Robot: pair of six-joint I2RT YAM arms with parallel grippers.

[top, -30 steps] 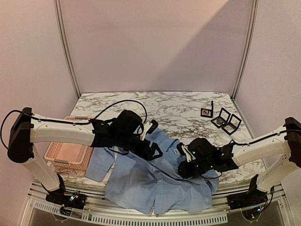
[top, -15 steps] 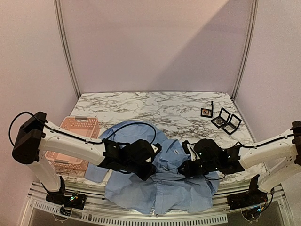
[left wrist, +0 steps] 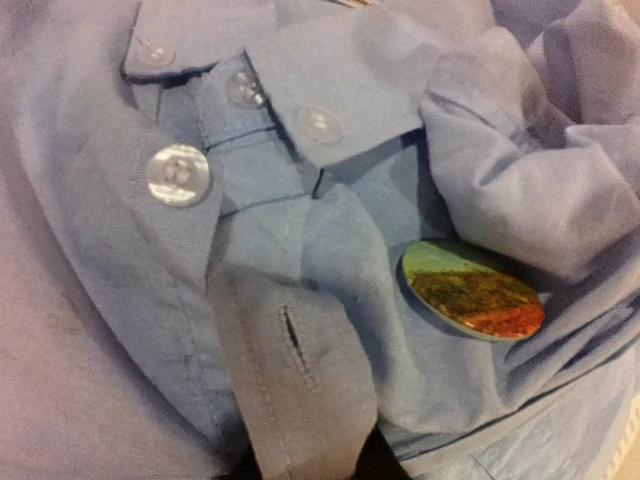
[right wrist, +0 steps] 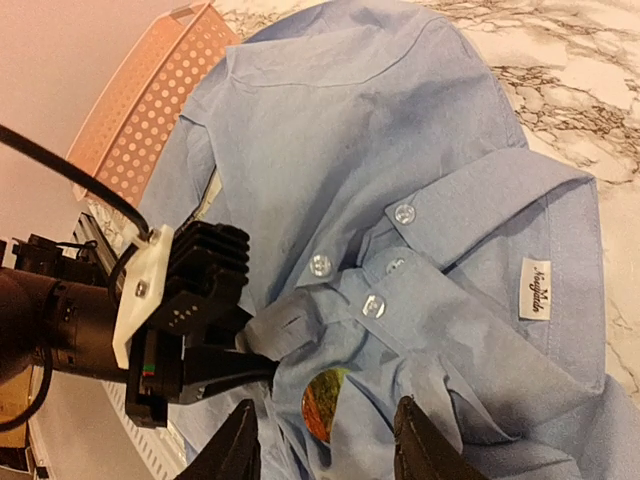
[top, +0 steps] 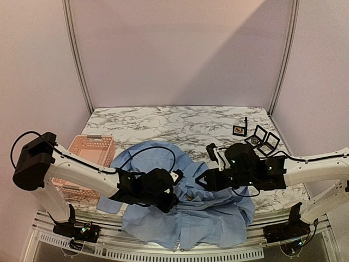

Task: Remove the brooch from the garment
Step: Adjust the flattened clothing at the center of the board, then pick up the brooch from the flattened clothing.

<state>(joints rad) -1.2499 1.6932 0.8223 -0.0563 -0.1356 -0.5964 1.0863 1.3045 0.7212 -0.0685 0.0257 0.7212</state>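
- While the top view is coarse, it puts the left gripper (top: pixel 173 197) down on the shirt and the right gripper (top: pixel 204 182) raised above it, tips facing each other near the collar. Jaw gaps are unreadable here and the brooch is too small to pick out. The pink basket (top: pixel 87 150) is well apart from both sets of jaws, on the left arm's side.
- Left wrist: brooch (left wrist: pixel 472 290) is oval with a green-to-red face. It lies just ahead of the jaws, its far edge tucked under a fabric fold. The placket (left wrist: pixel 290 400) runs back toward the jaws.
- Right wrist: right jaws stand apart, gripping nothing. The brooch (right wrist: pixel 325 398) shows in the gap between the fingers (right wrist: pixel 240 445), no contact visible. Left jaws are nearly closed, pinching a placket fold just beside the brooch.
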